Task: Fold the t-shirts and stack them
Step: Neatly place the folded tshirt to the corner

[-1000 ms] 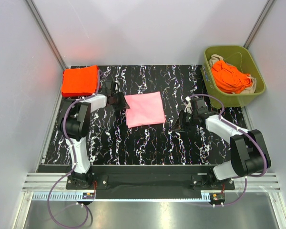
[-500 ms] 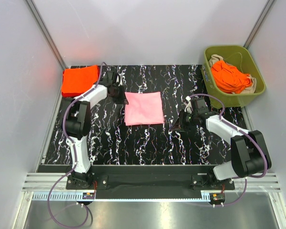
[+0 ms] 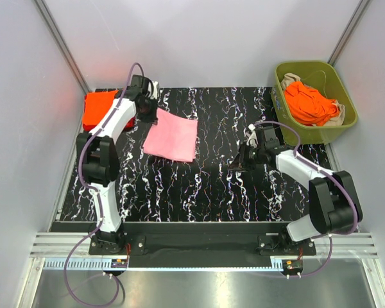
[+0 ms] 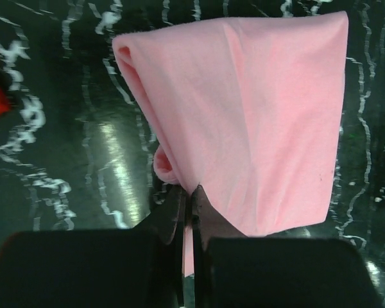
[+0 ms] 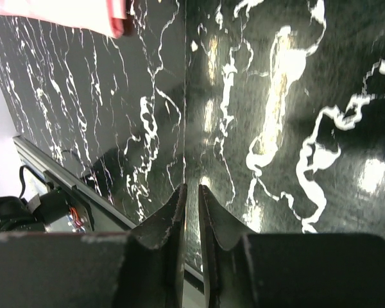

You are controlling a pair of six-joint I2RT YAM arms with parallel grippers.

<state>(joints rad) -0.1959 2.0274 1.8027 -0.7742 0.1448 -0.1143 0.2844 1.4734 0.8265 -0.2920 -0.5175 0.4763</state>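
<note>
Left gripper (image 4: 187, 191): pinched tight on one edge of the pink t-shirt (image 4: 256, 115), the cloth caught between the fingertips.
Grip detail: the wrist view shows the layers bunching into a small roll just beside the pinch, so the fold looks loose at that corner.
Pink t-shirt: folded into a rough rectangle, lying skewed on the table (image 3: 212, 186), its held corner close beside the folded orange-red t-shirt (image 3: 97, 110) and the rest trailing away from it.
Folded orange-red t-shirt: the landmark here. It is flat and square, with the left arm reaching over its inner edge.
Step in hand: judged to be carrying the pink fold across onto the folded orange-red t-shirt to start the stack.
Doing it well: lift enough that the trailing edge clears the landmark's rim instead of dragging and peeling open. Square the pink edges to the orange-red ones before letting go, and release low so that the layers settle flat.
Risk: a single-corner pinch lets the lower layers sag or unfold.
Right gripper (image 5: 190, 192): fingers only narrowly parted with nothing between them, hovering low over bare table well apart from the folded orange-red t-shirt.
Remaining work: crumpled orange-red t-shirts (image 3: 311, 102) sit in the olive-green bin (image 3: 308, 64), farthest from the landmark, unfolded.
</note>
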